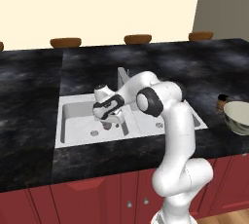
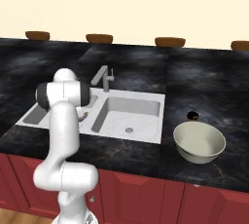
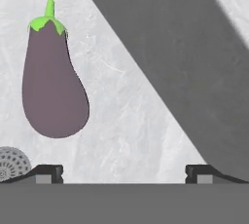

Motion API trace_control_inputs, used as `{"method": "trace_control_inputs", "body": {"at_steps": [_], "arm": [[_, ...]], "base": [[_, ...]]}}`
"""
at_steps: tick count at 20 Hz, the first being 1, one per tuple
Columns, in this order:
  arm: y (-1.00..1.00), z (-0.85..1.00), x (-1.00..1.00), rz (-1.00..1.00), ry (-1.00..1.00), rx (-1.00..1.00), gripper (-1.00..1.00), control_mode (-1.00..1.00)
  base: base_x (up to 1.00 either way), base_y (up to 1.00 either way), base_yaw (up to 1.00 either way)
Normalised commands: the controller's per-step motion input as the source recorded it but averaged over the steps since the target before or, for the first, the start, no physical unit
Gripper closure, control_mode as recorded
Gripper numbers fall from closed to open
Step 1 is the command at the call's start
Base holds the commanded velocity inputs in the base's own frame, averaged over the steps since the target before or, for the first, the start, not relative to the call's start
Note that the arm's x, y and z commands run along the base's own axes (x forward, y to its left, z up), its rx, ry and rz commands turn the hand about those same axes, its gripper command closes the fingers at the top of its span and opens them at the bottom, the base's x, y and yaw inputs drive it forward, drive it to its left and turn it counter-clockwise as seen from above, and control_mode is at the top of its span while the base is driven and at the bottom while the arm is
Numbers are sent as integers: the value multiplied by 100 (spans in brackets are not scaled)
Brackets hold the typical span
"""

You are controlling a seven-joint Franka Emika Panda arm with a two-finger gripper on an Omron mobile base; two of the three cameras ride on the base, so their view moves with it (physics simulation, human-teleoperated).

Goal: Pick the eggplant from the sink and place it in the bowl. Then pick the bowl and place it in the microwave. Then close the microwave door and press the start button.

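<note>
The gripper point(image 3: 124, 172), jaws spread wide and holding nothing, hangs low over the left basin of the sink point(image 1: 68, 121); the eggplant point(image 3: 53, 82) lies flat on the basin floor near the round drain point(image 3: 12, 163), off to one side of the fingers rather than between them; the bowl point(image 2: 199, 141) waits on the counter beyond the sink's right edge; the eggplant looks light, smooth and probably slippery, best pinched across its fat middle.

- Black marbled desk point(image 1: 29, 96) on red cabinets point(image 1: 73, 198).
- Four flat brown shapes along the back edge by the cream wall point(image 1: 97, 4), one at point(image 1: 65, 42).
- Small dark jar point(image 2: 192, 116) just behind the crockery.
</note>
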Motion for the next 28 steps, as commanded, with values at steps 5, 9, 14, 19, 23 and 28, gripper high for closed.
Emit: {"method": "trace_control_inputs", "body": {"at_steps": [5,9,14,19,23,28], "arm": [[0,-36,49,0,0,0,-100,-100],[0,-36,51,0,0,0,-100,-100],[0,-30,35,0,0,0,-100,-100],[-49,-50,23,0,0,0,-100,-100],[-37,-39,21,0,0,0,100,-100],[-1,0,-4,-2,0,0,100,-100]], "base": [[0,0,0],[0,0,0],[0,0,0],[0,0,0],[0,0,0],[0,0,0]]}}
